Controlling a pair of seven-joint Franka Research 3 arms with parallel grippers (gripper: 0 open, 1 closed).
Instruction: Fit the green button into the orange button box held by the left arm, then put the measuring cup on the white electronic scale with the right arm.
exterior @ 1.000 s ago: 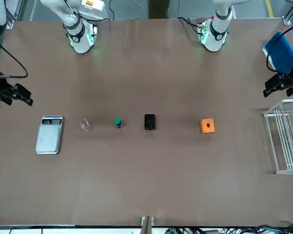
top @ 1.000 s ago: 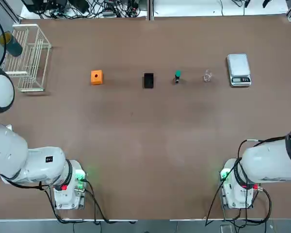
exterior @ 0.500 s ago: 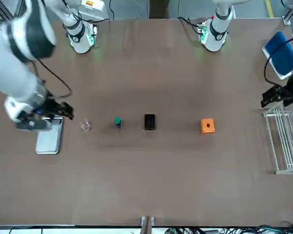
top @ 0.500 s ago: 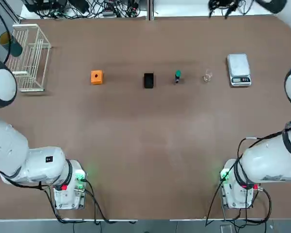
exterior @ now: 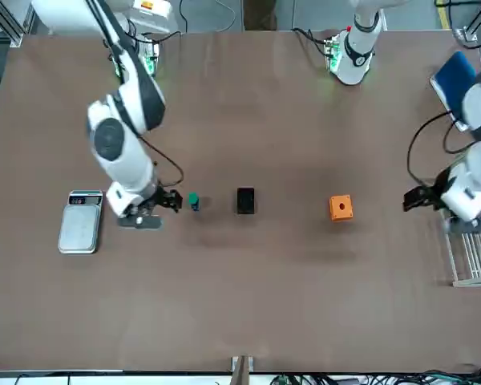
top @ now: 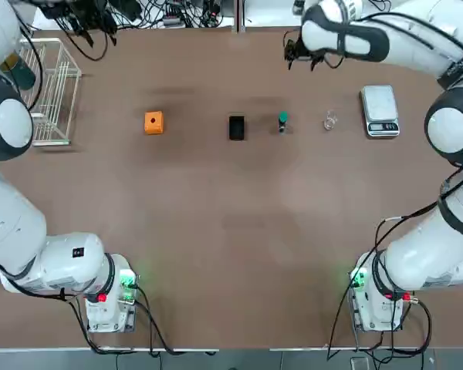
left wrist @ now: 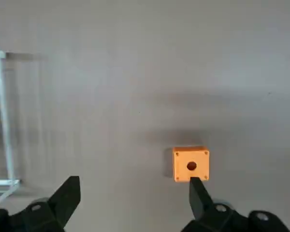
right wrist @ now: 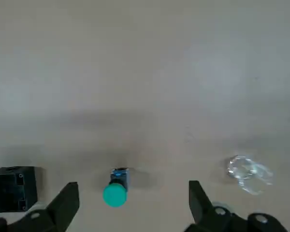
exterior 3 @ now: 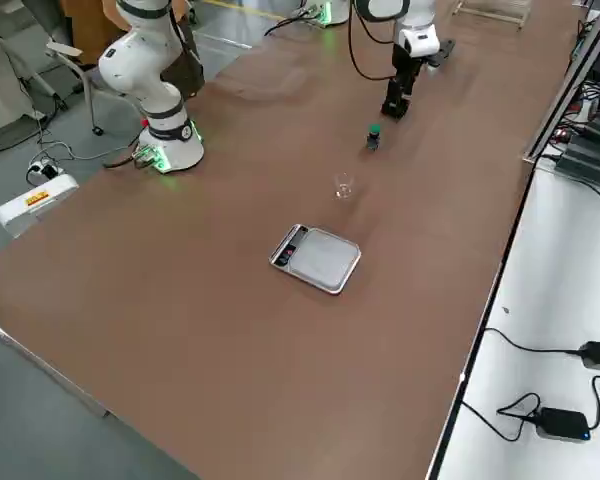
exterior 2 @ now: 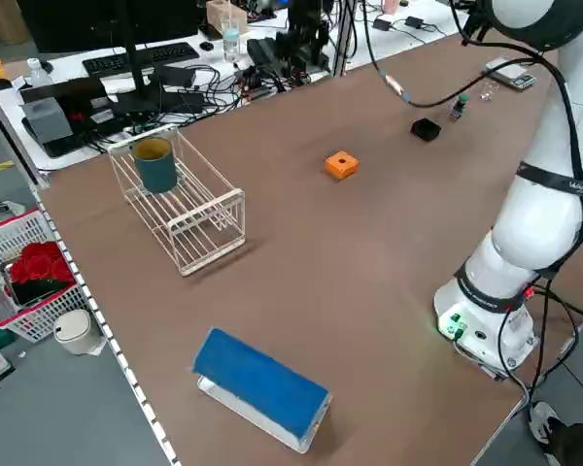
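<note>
Both arms have swung out over the desk.
The right end effector [right wrist: 130, 200] now hangs wide above the green button [right wrist: 115, 193]; the left end effector [left wrist: 134, 200], wide too, nears the orange button box [left wrist: 191, 165] at its 4 o'clock; nothing grasped yet.

Both arms are glossy white with rounded, bulbous links and dark grey bands at the joints. Each base [top: 108, 297] glows with a green light beside small red fittings, and black cables loop from it across the counter [top: 231, 231]. The left gripper [left wrist: 135, 205] and right gripper [right wrist: 130, 205] each have matte black, wedge-shaped fingers [left wrist: 67, 195]
</note>
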